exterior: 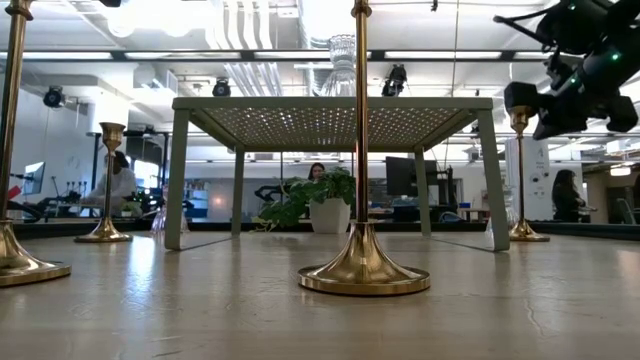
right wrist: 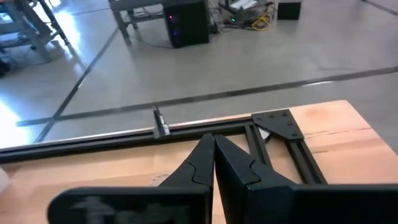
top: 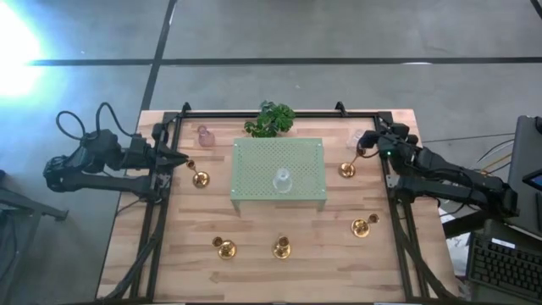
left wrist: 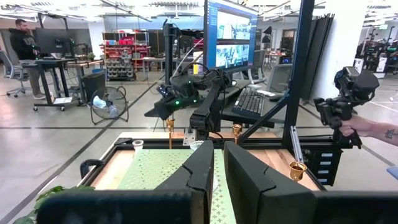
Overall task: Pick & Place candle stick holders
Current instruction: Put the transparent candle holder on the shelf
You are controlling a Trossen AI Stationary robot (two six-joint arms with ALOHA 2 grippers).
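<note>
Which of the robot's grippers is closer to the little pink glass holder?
The left gripper. It sits just beside the pink glass holder, at the table's left edge. The right gripper is far across, beyond the green stand.

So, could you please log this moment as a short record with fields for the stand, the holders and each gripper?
stand: pale green perforated stand mid-table, one clear glass holder on top
brass holders: five on the table, all upright, one near the left gripper
pink glass holder: far left corner area
plant: behind the stand
left gripper: left edge, slightly open, empty
right gripper: far right, shut, empty
</note>
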